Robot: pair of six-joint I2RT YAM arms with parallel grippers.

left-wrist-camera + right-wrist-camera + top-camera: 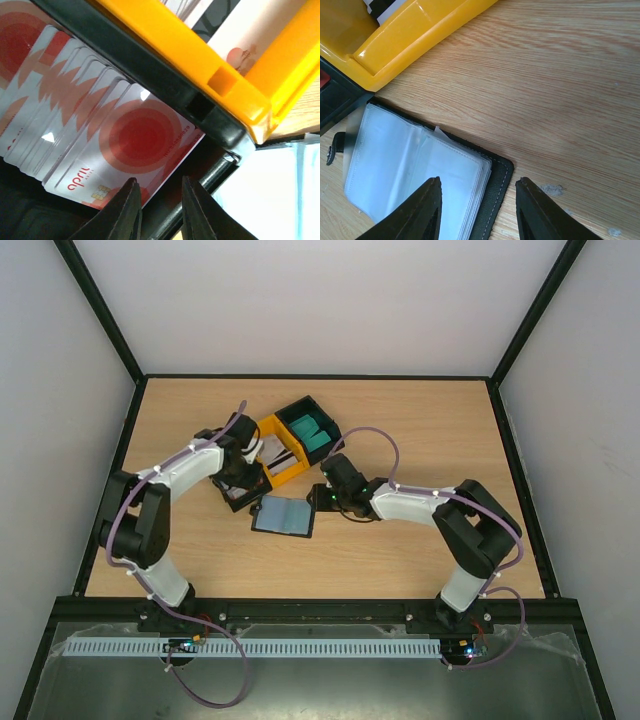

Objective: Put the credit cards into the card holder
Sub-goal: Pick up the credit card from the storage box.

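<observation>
Card holder (283, 516) lies open mid-worktop, toward the near edge, sleeves seemingly empty. Right gripper (479, 185), jaws apart, straddles its edge. Beyond, left gripper (159, 184), jaws narrow, meets red-and-white credit cards (125, 135) in a black bin (150, 70); whether it grips is unclear. All cards remain unplaced.

- The left arm (175, 472) is stretching forward and inward, with the left gripper (159, 186) pointing down — its fingers are standing a narrow gap apart.
- The right arm (420, 502) is bending inward toward the centre, with the right gripper (479, 184) hanging low — its fingers are spread wider, gripping nothing.
</observation>
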